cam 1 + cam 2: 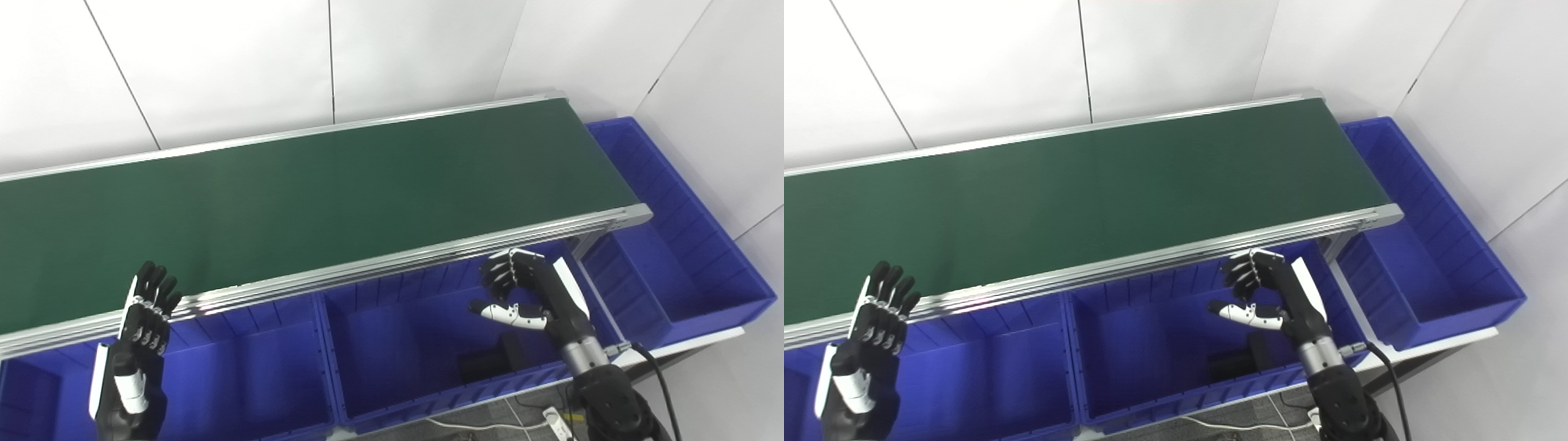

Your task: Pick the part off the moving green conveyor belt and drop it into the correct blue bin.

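Observation:
The green conveyor belt (318,190) runs across the view with no part on it. A black part (493,358) lies in the middle blue bin (380,343), under my right hand. My right hand (523,288) hovers over that bin, empty, with fingers curled and thumb apart. My left hand (144,318) is open with fingers upright, at the belt's near rail over the left blue bin (245,367). The part also shows in the right eye view (1234,361).
A long blue bin (667,245) sits at the belt's right end. The aluminium rail (392,260) edges the belt's near side. A white wall stands behind. A cable and power strip (554,422) lie on the floor.

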`<state>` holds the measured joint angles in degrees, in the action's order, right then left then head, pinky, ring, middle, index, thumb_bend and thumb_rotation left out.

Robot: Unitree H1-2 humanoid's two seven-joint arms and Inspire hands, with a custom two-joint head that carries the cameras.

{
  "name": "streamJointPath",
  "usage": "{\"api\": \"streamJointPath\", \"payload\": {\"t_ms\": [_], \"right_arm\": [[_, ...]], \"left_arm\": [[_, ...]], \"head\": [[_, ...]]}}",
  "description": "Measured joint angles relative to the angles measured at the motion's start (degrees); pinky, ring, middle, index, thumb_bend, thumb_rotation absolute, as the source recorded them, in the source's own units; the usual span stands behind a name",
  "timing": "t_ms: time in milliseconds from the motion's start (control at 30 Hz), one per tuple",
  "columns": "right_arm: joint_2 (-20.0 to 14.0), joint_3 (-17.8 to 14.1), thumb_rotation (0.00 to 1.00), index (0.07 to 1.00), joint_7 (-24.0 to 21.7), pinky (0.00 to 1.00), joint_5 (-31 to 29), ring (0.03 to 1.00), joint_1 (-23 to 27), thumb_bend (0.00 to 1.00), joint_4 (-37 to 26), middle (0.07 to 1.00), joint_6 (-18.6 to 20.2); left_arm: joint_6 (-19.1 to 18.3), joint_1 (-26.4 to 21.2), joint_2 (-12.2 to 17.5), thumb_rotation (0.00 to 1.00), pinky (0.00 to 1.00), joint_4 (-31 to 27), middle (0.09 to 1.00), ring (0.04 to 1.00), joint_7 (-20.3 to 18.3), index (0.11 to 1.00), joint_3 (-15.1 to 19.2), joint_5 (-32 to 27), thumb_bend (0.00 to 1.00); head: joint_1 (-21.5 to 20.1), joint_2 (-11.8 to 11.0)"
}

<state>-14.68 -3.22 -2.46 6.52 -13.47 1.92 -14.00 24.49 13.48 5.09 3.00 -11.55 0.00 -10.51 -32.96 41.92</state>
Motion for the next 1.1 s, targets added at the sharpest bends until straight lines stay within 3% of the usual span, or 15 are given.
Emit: {"api": "streamJointPath", "payload": {"t_ms": [300,333,367,400,467,533,633,667,833,1033,1100], "right_arm": [[0.09,-0.02,0.00,0.538,0.12,0.37,0.04,0.411,-0.25,0.52,1.59,0.494,-0.78],[0.18,-0.01,0.11,0.632,0.14,0.44,-0.07,0.500,-0.25,0.77,1.48,0.580,-0.90],[0.28,0.02,0.15,0.664,0.02,0.47,-0.39,0.530,-0.26,0.86,1.36,0.610,-1.13],[0.36,0.16,0.30,0.757,-0.35,0.61,-1.22,0.669,-0.26,0.94,1.17,0.728,-1.43],[0.33,0.89,0.43,0.841,-1.60,0.76,-2.53,0.793,-0.26,0.99,0.62,0.833,-2.22],[0.27,2.08,0.54,0.907,-2.50,0.87,-2.61,0.907,-0.22,1.00,-0.05,0.920,-3.97],[0.53,3.69,0.60,0.932,-3.22,0.92,-2.15,0.959,0.04,1.00,-1.78,0.958,-4.93],[0.73,4.01,0.63,0.939,-3.26,0.94,-2.11,0.983,0.30,1.00,-2.08,0.979,-5.38],[2.83,6.17,0.70,0.970,-3.47,0.95,-3.09,0.989,1.44,1.00,-2.04,1.000,-8.65],[5.41,8.43,0.77,0.976,-3.40,0.96,-2.11,0.990,1.96,1.00,-1.42,0.999,-9.26],[5.42,8.88,0.79,0.982,-2.89,0.98,-1.83,0.998,2.07,1.00,-0.88,1.000,-9.42]], "left_arm": [[0.00,0.11,-0.25,0.86,0.89,0.00,0.925,0.932,0.00,0.944,0.01,0.02,0.90],[0.00,0.15,-0.28,0.86,0.89,0.00,0.925,0.930,0.00,0.943,0.02,0.02,0.90],[0.00,0.18,-0.32,0.86,0.89,0.00,0.925,0.929,0.00,0.943,0.06,0.02,0.90],[0.00,0.21,-0.38,0.86,0.89,0.00,0.924,0.928,0.00,0.943,0.13,0.02,0.89],[0.00,0.22,-0.51,0.86,0.88,0.00,0.922,0.926,-0.04,0.941,0.27,0.03,0.89],[0.00,0.21,-0.73,0.85,0.88,0.00,0.917,0.921,-0.21,0.932,0.55,0.04,0.88],[0.00,0.21,-1.11,0.85,0.88,0.05,0.913,0.918,-1.05,0.927,0.84,-0.01,0.88],[0.00,0.21,-1.31,0.84,0.88,0.09,0.914,0.917,-1.19,0.926,0.88,0.01,0.86],[0.00,0.21,-2.18,0.85,0.90,0.19,0.919,0.922,-2.63,0.929,1.08,1.42,0.79],[0.03,0.07,-4.22,0.85,0.88,0.20,0.915,0.920,-3.55,0.927,1.06,4.05,0.75],[0.05,0.04,-4.27,0.86,0.87,0.29,0.917,0.915,-3.49,0.920,1.03,5.55,0.74]], "head": [[1.05,-0.18],[1.31,-0.18],[1.49,-0.18],[1.49,-0.18],[2.89,-0.44],[4.81,-0.61],[6.85,-0.79],[9.20,-0.97],[14.23,-1.93],[18.19,-3.43],[21.86,-4.74]]}}
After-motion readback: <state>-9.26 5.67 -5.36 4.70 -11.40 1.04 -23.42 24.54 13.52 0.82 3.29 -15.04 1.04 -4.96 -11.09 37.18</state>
